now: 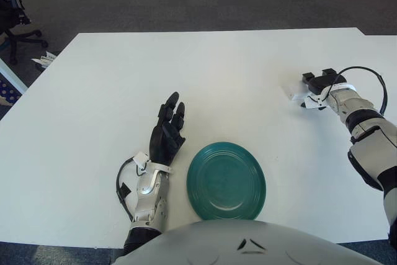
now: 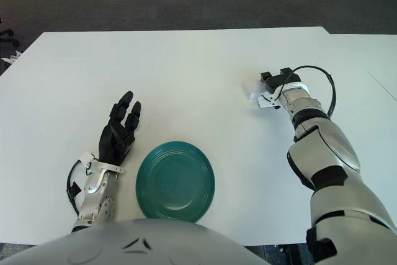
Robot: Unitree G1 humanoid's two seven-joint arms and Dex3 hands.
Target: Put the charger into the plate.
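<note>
Our right hand (image 1: 317, 85) reaches the white charger (image 1: 291, 92) — grip unclear; our left hand (image 1: 166, 133) lies released beside the green plate (image 1: 226, 181).

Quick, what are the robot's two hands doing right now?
Left hand: open, fingers spread, holding nothing, left of the green plate.
Right hand: curled over the white charger; a firm grip cannot be told.

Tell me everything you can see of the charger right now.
The charger shows only as a small white, boxy, plastic-looking piece at the far right of the white table. The right hand has its black fingers curled over it, hiding most of it, so only its left edge shows. No cable or prongs are discernible. It sits well beyond and right of the green plate, not in it.
</note>
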